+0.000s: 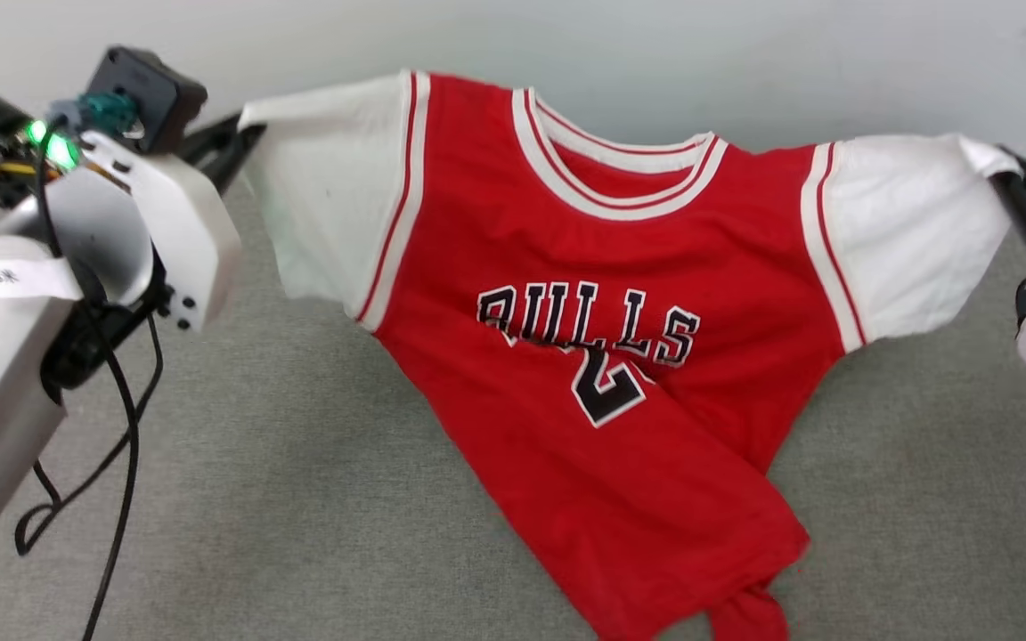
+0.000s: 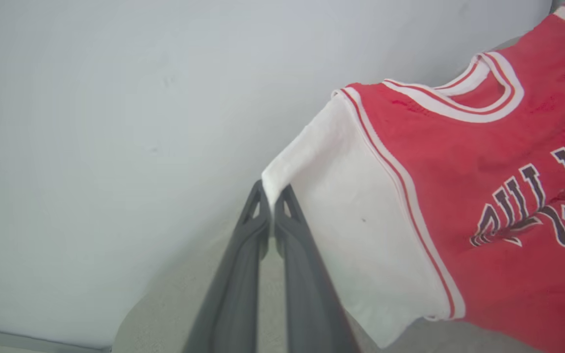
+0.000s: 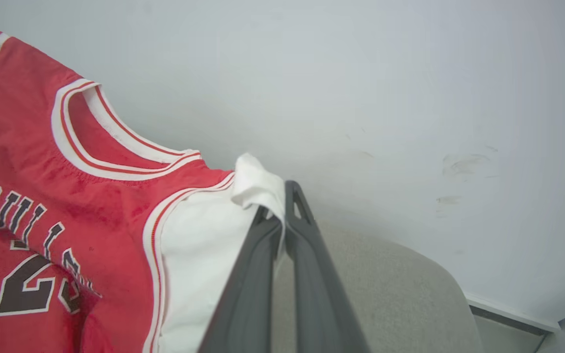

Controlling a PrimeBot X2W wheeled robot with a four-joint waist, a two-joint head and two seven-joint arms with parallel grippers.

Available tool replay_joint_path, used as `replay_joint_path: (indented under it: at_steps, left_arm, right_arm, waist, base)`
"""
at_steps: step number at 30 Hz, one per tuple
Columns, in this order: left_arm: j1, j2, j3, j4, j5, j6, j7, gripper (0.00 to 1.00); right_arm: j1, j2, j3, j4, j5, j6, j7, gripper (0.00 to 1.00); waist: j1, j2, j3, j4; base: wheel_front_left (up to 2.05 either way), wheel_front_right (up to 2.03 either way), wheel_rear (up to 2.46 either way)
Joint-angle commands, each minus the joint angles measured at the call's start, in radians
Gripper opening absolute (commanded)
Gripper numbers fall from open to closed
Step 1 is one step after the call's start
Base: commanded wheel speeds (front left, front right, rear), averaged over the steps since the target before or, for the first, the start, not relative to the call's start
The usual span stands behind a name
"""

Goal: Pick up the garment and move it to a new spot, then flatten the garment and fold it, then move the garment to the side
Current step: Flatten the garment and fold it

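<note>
Over table (image 1: 299,499): one garment (image 1: 602,267), pinched by left claw (image 2: 273,196), right claw (image 3: 282,208)

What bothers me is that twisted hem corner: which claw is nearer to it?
Right. The right claw pinches the sleeve above and right of the hem corner; the left claw holds the opposite sleeve, farther away.

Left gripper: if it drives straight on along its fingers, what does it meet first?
The left gripper is shut on the garment's white sleeve corner; past that, probably the pale wall, though depth is unclear.
</note>
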State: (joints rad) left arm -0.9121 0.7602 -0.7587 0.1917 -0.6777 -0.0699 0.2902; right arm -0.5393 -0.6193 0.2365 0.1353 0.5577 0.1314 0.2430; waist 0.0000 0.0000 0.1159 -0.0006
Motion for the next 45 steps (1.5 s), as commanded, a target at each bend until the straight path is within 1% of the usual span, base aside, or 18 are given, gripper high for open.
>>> replay_joint_path:
  at_steps: [1, 7, 8, 11, 16, 21, 28, 33, 37, 39, 42, 45]
  left_arm:
    - [-0.028, 0.008, 0.018, -0.036, 0.011, 0.018, -0.018, 0.0]
    - [-0.102, -0.004, 0.057, -0.109, 0.042, 0.051, -0.058, 0.0]
    - [-0.153, -0.019, 0.074, -0.113, 0.051, 0.056, -0.067, 0.0]
    - [-0.193, -0.034, 0.08, -0.102, 0.055, 0.055, -0.069, 0.0]
    - [-0.33, -0.085, 0.097, -0.044, 0.078, 0.044, -0.078, 0.0]
    - [-0.515, -0.14, 0.111, 0.047, 0.116, 0.02, -0.101, 0.0]
    - [-0.768, -0.215, 0.127, 0.223, 0.159, -0.008, -0.159, 0.0]
    - [-0.911, -0.235, 0.139, 0.347, 0.174, -0.025, -0.216, 0.0]
    - [-0.961, -0.24, 0.132, 0.434, 0.172, -0.041, -0.258, 0.0]
    - [-0.961, -0.241, 0.124, 0.467, 0.17, -0.044, -0.281, 0.0]
    - [-0.93, -0.247, 0.118, 0.508, 0.155, -0.051, -0.316, 0.0]
    - [-0.881, -0.247, 0.112, 0.531, 0.136, -0.052, -0.357, 0.0]
  right_arm:
    - [-0.033, 0.003, -0.015, -0.023, -0.014, -0.001, 0.007, 0.0]
    - [-0.134, 0.011, -0.048, -0.064, -0.029, -0.001, 0.029, 0.0]
    - [-0.2, 0.019, -0.05, -0.069, -0.036, -0.001, 0.044, 0.0]
    - [-0.255, 0.021, -0.044, -0.064, -0.041, -0.001, 0.057, 0.0]
    - [-0.438, 0.033, -0.012, -0.025, -0.065, -0.002, 0.083, 0.0]
    - [-0.667, 0.042, 0.018, 0.054, -0.102, -0.002, 0.097, 0.0]
    - [-0.97, 0.068, 0.05, 0.227, -0.171, -0.002, 0.049, 0.0]
    - [-1.135, 0.097, 0.073, 0.347, -0.189, -0.002, -0.003, 0.0]
    - [-1.212, 0.113, 0.113, 0.43, -0.189, -0.002, -0.039, 0.0]
    - [-1.228, 0.119, 0.135, 0.465, -0.18, -0.002, -0.06, 0.0]
    - [-1.228, 0.126, 0.169, 0.513, -0.159, -0.002, -0.093, 0.0]
    - [-1.183, 0.126, 0.202, 0.546, -0.126, -0.002, -0.139, 0.0]
  waist:
    - [0.0, 0.0, -0.017, 0.012]
    - [0.0, 0.0, -0.012, 0.019]
    - [0.0, 0.0, 0.012, 0.019]
    - [0.0, 0.0, 0.035, 0.019]
    - [0.0, 0.0, 0.128, 0.019]
    - [0.0, 0.0, 0.248, 0.019]
    - [0.0, 0.0, 0.373, 0.015]
    - [0.0, 0.0, 0.424, 0.009]
    - [0.0, 0.0, 0.451, 0.011]
    - [0.0, 0.0, 0.462, 0.014]
    - [0.0, 0.0, 0.472, 0.017]
    - [0.0, 0.0, 0.47, 0.017]
  base:
    - [0.0, 0.0, 0.0]
    - [0.0, 0.0, 0.0]
    - [0.0, 0.0, 0.0]
    - [0.0, 0.0, 0.0]
    - [0.0, 0.0, 0.0]
    - [0.0, 0.0, 0.0]
    - [0.0, 0.0, 0.0]
    - [0.0, 0.0, 0.0]
    - [0.0, 0.0, 0.0]
    - [0.0, 0.0, 0.0]
    - [0.0, 0.0, 0.0]
    - [0.0, 0.0, 0.0]
